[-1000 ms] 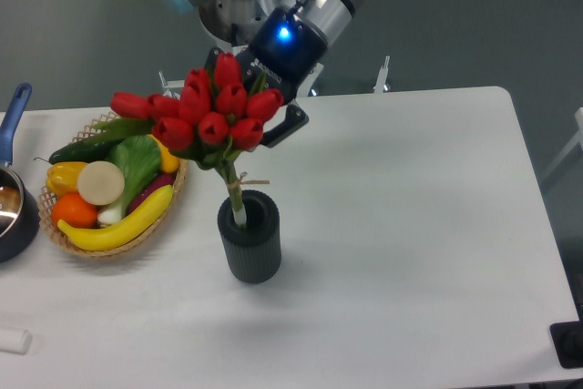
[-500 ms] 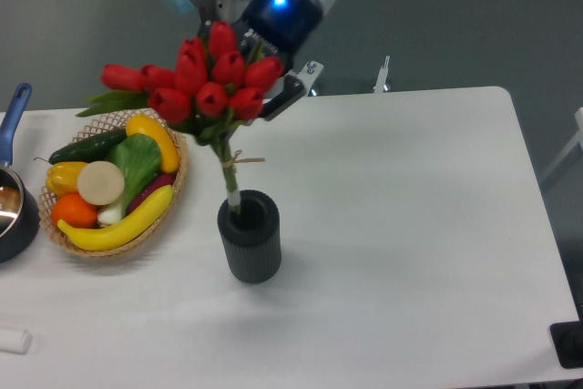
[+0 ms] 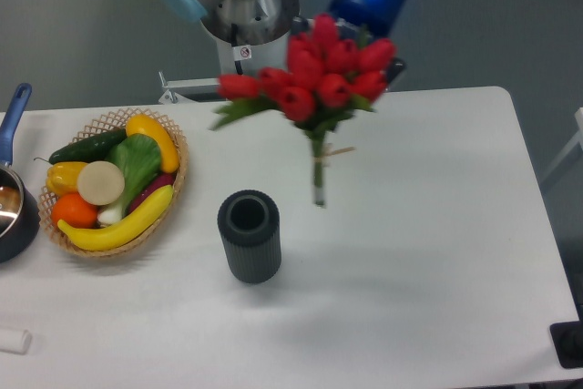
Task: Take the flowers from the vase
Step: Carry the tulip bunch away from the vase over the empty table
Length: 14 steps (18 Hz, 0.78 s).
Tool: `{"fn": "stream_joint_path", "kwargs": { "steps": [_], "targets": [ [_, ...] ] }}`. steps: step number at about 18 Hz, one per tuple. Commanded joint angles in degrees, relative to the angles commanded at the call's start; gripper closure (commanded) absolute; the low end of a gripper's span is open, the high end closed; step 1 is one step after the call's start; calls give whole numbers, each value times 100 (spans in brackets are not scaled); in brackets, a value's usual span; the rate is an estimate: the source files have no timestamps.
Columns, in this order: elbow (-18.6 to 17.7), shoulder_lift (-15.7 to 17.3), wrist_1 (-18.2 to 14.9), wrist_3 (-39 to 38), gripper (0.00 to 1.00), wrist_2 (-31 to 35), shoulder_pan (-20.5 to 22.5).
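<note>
A: While the wicker basket point(image 3: 109, 179) sits at the left and the vase point(image 3: 249, 235) stands with nothing in its mouth, where are the flowers point(image 3: 314, 79)?

B: Up in the air, right of the vase, stems hanging free above the worktop point(image 3: 428, 216).

A: And the gripper point(image 3: 369, 43)?

B: Behind the blooms; the jaws appear closed on the bunch, though hidden. Hold firm and lift steadily, avoiding swing.

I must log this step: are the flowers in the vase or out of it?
Out. The flowers hang in the air with stem ends clear of the vase, whose mouth shows dark and empty.
</note>
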Motion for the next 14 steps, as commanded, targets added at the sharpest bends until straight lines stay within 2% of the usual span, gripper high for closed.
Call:
{"fn": "stream_joint_path", "kwargs": {
  "steps": [4, 6, 14],
  "targets": [
    [88, -370, 17, 493, 48, 395, 62],
    [184, -388, -9, 494, 48, 536, 71],
    [158, -397, -9, 494, 48, 528, 133]
  ]
}}
